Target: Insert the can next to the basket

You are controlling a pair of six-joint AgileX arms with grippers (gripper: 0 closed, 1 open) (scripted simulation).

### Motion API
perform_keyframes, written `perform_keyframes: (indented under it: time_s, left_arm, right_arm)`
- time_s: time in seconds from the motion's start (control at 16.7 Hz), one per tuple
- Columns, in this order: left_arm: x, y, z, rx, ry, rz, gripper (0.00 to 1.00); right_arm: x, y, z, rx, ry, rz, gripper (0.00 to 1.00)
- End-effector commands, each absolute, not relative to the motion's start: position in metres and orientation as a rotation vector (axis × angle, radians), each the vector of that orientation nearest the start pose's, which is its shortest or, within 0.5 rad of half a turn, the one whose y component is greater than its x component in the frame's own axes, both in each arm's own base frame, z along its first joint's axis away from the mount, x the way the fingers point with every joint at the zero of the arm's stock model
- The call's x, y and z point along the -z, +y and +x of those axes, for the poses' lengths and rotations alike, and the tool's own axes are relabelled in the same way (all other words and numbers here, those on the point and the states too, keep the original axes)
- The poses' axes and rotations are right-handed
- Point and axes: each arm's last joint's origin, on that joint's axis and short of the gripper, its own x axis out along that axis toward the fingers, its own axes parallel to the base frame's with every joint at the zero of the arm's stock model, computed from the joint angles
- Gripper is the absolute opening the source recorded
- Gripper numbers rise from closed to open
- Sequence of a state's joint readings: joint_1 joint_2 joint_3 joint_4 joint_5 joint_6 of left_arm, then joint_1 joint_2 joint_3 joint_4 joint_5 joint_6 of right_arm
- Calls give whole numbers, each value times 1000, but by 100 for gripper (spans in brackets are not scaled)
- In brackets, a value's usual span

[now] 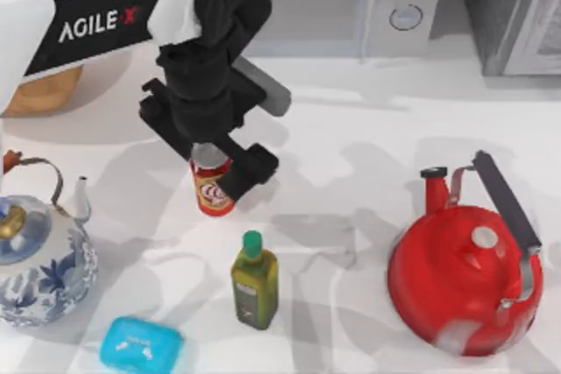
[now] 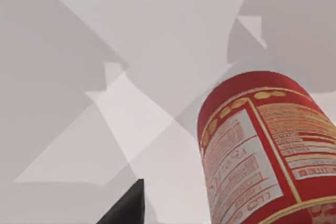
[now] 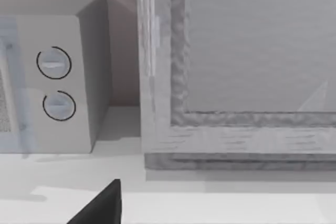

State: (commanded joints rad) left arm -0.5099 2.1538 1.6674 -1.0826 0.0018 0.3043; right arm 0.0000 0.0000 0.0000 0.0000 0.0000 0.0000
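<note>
Just left of table centre, at eleven o'clock from the oil bottle [image 1: 254, 282], straddling the upright can [image 1: 213, 194] with the left gripper [image 1: 219, 172] — pinching or merely spread, impossible to tell — ready for carrying toward the basket [image 1: 39, 94] at ten o'clock, right gripper [image 3: 100, 208] parked facing the microwave [image 3: 52, 77].

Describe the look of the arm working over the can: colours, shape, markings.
The left arm has a white shell bearing a black panel lettered AGILE X in white. Its wrist is matt black and blocky, ending in the left gripper, black with two flat fingers.
</note>
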Motion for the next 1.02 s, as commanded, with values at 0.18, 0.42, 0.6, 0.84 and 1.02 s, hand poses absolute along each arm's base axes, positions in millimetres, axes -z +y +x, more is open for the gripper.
perform_keyframes:
  time_s: [0.18,0.42,0.6,0.84,1.02]
  left_arm:
    - [-160,-199,365,629,1476,630,47]
    - [-160,-199,365,629,1476,630,17]
    - [-160,-199,365,629,1476,630,0]
    - [-160,-199,365,629,1476,630,0]
    - [-160,-199,365,629,1476,630,0]
  right_arm:
    - [-160,-1,106,0,0,0,100]
    - [-160,-1,106,0,0,0,100]
    - [-160,-1,106,0,0,0,100]
    - [-160,-1,106,0,0,0,100]
    - [-160,-1,106,0,0,0,100]
